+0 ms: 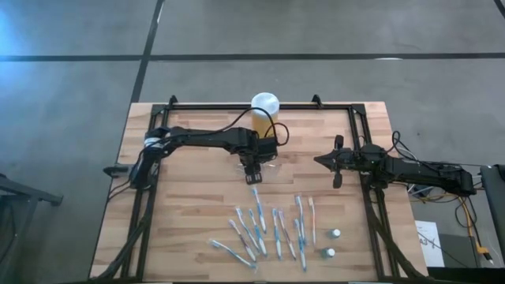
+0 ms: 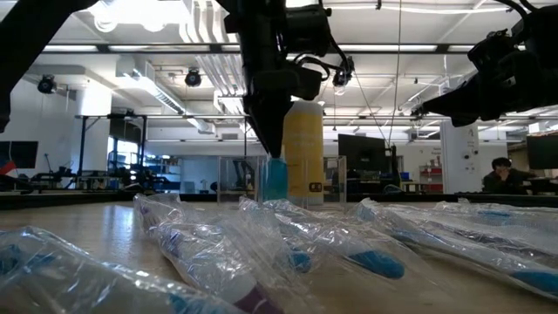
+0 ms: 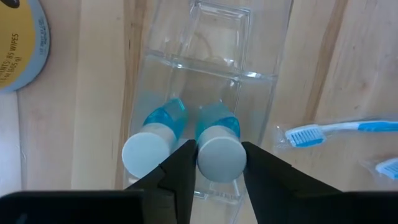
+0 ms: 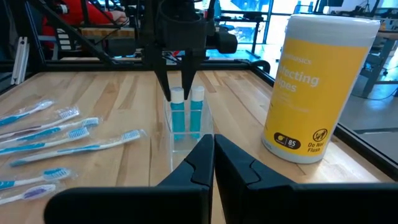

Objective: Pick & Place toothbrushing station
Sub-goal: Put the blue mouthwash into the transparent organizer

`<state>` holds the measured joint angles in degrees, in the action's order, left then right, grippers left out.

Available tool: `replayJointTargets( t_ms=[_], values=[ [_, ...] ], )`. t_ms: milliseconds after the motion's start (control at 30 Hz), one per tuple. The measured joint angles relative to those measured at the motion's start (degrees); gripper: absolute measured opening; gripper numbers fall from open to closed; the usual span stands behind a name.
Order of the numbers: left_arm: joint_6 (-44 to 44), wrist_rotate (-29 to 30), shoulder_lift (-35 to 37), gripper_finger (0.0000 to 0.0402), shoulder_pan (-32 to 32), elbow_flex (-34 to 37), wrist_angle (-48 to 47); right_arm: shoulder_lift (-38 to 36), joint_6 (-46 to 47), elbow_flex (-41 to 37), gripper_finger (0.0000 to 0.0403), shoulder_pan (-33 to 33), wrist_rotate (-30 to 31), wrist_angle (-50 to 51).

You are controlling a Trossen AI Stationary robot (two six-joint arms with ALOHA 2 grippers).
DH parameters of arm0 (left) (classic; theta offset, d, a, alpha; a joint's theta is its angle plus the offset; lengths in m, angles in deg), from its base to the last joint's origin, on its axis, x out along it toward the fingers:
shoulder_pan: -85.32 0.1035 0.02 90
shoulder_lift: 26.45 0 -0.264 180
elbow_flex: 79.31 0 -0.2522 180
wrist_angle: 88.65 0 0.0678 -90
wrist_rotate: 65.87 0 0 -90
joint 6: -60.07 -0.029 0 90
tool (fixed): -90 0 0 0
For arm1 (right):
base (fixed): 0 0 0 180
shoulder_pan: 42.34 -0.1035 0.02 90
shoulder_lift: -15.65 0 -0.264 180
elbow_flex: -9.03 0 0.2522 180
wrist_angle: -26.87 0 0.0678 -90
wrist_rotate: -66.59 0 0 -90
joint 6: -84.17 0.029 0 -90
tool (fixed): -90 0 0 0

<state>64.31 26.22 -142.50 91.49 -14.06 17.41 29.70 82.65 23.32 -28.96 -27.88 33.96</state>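
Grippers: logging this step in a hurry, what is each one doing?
Left gripper: fingers either side of a white-capped tube in the clear holder; grip cannot be told.
Right gripper: closed, empty.

light: even, bright overhead; ceiling lamps point(image 2: 139, 10) flare white in low view | shadows: soft, short beneath arms on table point(image 1: 197, 205) | glare: sheen on wrapped toothbrushes point(image 2: 261, 244) | focus: near wrappers blurred in low view; far room sharper | wrist views: clear

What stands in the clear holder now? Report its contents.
Not empty: the clear holder stands upright with two blue white-capped tubes inside, the left gripper straddling one.
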Motion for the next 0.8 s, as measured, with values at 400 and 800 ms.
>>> replayJointTargets(
  t_ms=[400, 800],
  values=[
    [4.2, -0.5, 0.4, 0.0131, 0.0, -5.0, -6.4, 0.0, 0.0, 0.0, 0.0008, 0.0, 0.0, 0.0],
    [-3.5, -0.6, 16.4, 0.0131, 0.0, -2.8, -3.8, 0.0, 0.0, 0.0, 0.0008, 0.0, -0.1, 0.0]
  ],
)
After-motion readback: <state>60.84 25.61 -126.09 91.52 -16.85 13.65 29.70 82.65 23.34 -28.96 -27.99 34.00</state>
